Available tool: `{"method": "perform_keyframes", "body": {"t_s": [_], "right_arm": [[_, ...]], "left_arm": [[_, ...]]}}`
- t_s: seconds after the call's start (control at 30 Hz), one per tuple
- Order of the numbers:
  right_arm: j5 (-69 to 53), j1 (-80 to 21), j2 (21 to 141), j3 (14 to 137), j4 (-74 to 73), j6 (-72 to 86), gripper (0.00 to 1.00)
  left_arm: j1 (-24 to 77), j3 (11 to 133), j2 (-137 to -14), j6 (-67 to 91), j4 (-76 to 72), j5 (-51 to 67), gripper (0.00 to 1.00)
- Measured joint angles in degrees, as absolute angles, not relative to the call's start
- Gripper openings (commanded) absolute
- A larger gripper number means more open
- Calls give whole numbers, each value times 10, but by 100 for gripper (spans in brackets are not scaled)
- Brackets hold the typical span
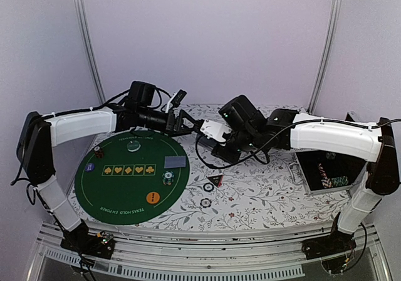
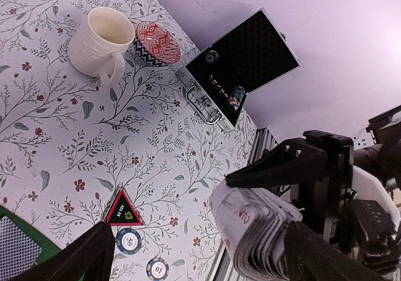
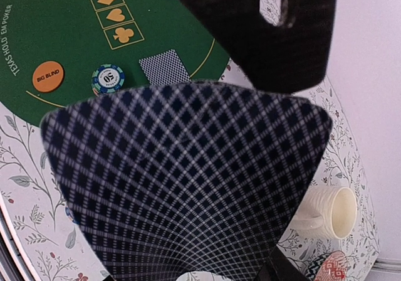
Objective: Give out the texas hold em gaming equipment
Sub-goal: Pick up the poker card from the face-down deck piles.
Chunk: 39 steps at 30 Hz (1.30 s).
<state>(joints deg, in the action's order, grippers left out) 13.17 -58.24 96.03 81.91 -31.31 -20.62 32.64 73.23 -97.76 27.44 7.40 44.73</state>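
My right gripper (image 1: 216,133) is shut on a fanned deck of playing cards (image 2: 257,227), held above the table's middle; the checked card backs (image 3: 188,180) fill the right wrist view. My left gripper (image 2: 194,262) is open just left of the deck, its fingers (image 2: 69,259) spread wide and touching no card. On the green mat (image 1: 113,187) lie a face-down card (image 1: 176,162), a poker chip (image 1: 167,178), the orange button (image 1: 153,197) and a clear disc (image 1: 133,146). The triangular marker (image 2: 123,209) and two chips (image 2: 128,240) lie on the flowered cloth beside the mat.
An open metal case (image 1: 329,171) with more chips stands at the right edge. A cream mug (image 2: 100,42) and a red-patterned dish (image 2: 156,42) sit at the back, under the right arm. Both arms meet over the middle of the table.
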Motion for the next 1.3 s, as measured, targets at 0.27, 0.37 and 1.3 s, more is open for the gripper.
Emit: {"method": "perform_keyframes", "body": {"t_s": [0.27, 0.37, 1.3], "right_arm": [[132, -582, 962, 819, -313, -206, 45], [132, -582, 962, 819, -313, -206, 45], [138, -580, 970, 819, -306, -204, 45]], "left_arm": [[329, 731, -977, 269, 54, 493, 90], [330, 728, -974, 263, 54, 494, 86], [374, 805, -1004, 218, 164, 372, 35]]}}
